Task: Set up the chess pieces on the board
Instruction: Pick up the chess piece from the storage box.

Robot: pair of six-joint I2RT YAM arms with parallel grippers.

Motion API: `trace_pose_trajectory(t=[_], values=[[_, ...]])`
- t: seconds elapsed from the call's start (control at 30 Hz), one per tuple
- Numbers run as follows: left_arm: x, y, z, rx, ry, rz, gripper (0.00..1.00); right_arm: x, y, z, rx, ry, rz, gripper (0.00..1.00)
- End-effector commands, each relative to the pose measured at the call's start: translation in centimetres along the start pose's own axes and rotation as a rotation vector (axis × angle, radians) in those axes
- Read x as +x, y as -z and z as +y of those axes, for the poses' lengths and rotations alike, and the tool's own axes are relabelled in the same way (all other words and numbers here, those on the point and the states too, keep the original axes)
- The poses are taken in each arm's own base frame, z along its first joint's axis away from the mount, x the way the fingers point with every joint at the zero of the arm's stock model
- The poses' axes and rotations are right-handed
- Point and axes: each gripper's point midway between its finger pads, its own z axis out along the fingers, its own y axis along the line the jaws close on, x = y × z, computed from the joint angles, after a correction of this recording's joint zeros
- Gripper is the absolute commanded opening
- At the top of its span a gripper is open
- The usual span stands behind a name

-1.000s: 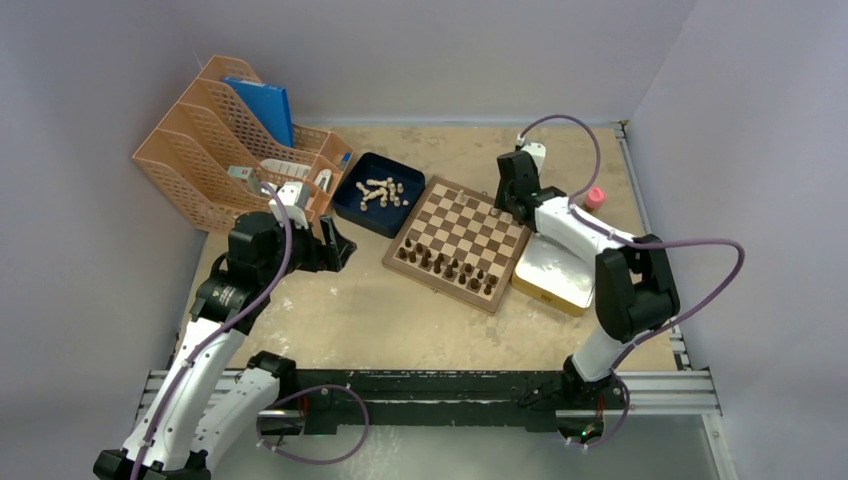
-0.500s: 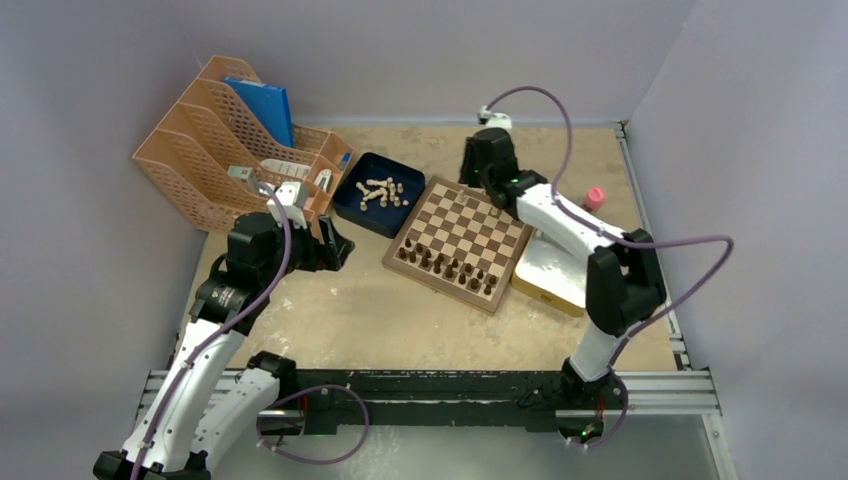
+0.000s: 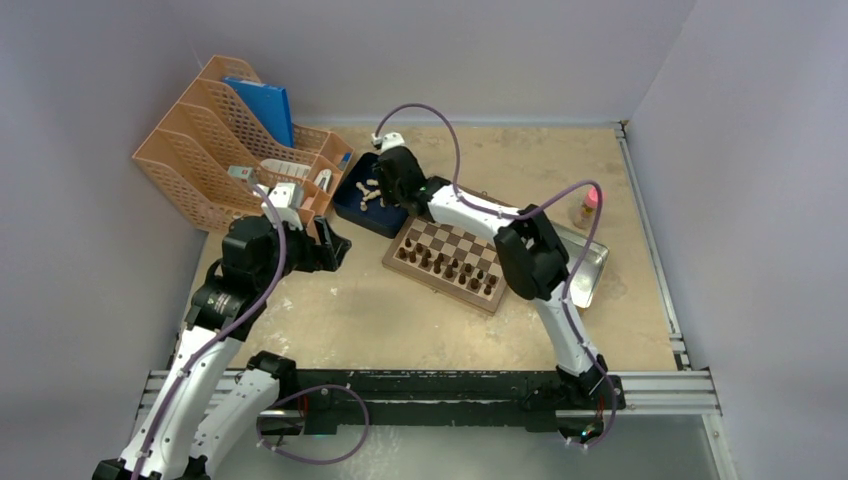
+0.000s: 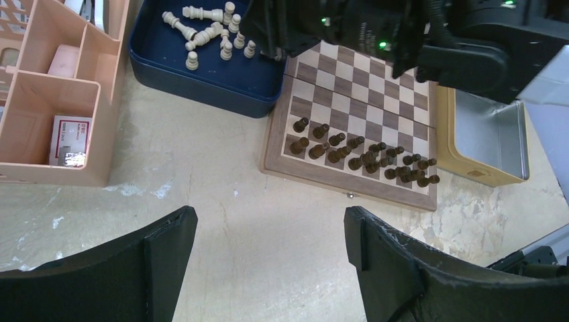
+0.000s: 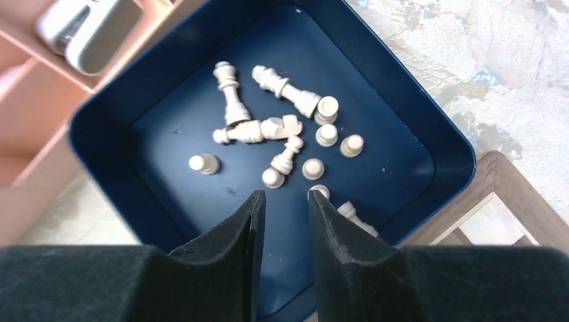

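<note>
Several light beige chess pieces [image 5: 282, 127] lie jumbled in a dark blue tray [image 5: 416, 127], seen too in the top view [image 3: 372, 190] and the left wrist view [image 4: 213, 31]. The board [image 3: 470, 243] sits right of the tray, its near two rows filled with dark brown pieces [image 4: 362, 151]. No beige piece shows on the board [image 4: 355, 94]. My right gripper [image 5: 286, 194] hangs over the tray's board-side part, fingers a narrow gap apart with nothing between them; a pawn stands just past its right fingertip. My left gripper [image 4: 268, 221] hovers wide open over bare table, left of the board.
An orange desk organiser [image 3: 240, 140] stands at the back left, close to the tray. A yellow-rimmed metal tin [image 3: 585, 265] lies right of the board, and a small pink-capped bottle [image 3: 588, 205] stands behind it. The right arm [image 3: 470, 212] stretches across the board's far edge.
The right arm has swung left from the board's far right corner to above the blue tray, its fingers narrowing a little. The left arm has stayed still.
</note>
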Motion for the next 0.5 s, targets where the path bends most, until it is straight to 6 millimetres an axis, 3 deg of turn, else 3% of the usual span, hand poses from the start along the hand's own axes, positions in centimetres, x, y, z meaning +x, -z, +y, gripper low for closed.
trace_pose_trajectory(t=[0.0, 0.27, 0.47], values=[[-1.2, 0.2, -0.4, 0.014, -0.014, -0.045, 0.81, -2.9, -0.5, -1.1, 0.084, 0.1, -0.059, 0.33], [-1.5, 0.4, -0.5, 0.015, -0.024, -0.062, 0.81, -1.3, -2.6, -0.3, 0.043, 0.141, -0.008, 0.33], [-1.3, 0.2, -0.4, 0.015, -0.025, -0.053, 0.81, -0.1, -3.9, -0.7, 0.069, 0.149, 0.011, 0.32]])
